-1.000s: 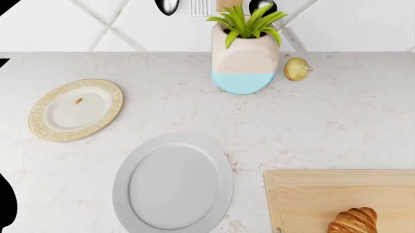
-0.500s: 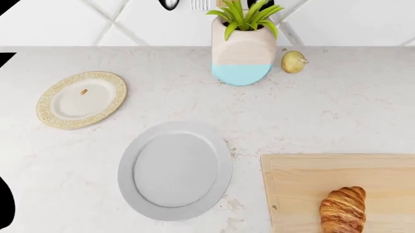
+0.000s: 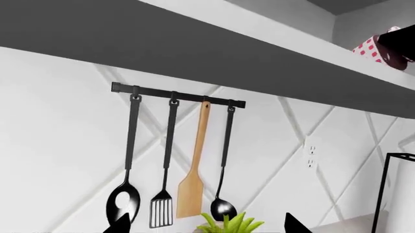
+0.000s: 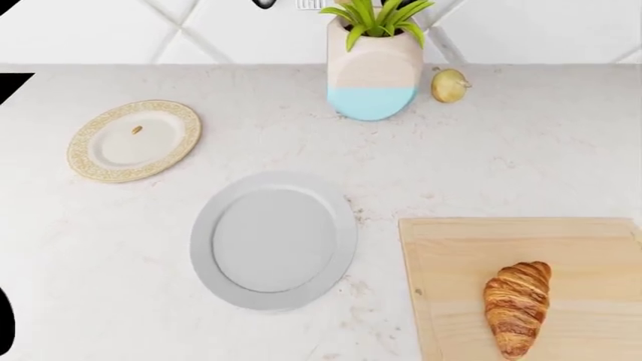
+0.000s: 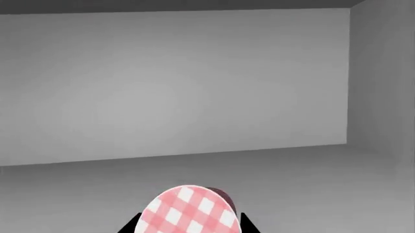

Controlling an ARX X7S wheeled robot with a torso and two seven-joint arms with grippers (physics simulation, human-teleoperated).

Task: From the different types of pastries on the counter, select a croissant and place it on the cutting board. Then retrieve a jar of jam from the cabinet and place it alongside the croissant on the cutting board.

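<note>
In the head view, the croissant [image 4: 518,306] lies on the cutting board [image 4: 452,256] at lower right of the counter [image 4: 501,150]. In the left wrist view, the left gripper [image 3: 204,225] stands spread apart, holding nothing. In the right wrist view, the right gripper [image 5: 188,224] flanks the jar of jam [image 5: 189,211] inside the grey cabinet [image 5: 175,82]; whether it grips, I cannot tell.

Golden-brown croissant [image 4: 518,307] on pale-wood cutting board [image 4: 471,256]; red-and-white checked jar of jam [image 5: 188,212]; grey plate [image 4: 274,239].
</note>
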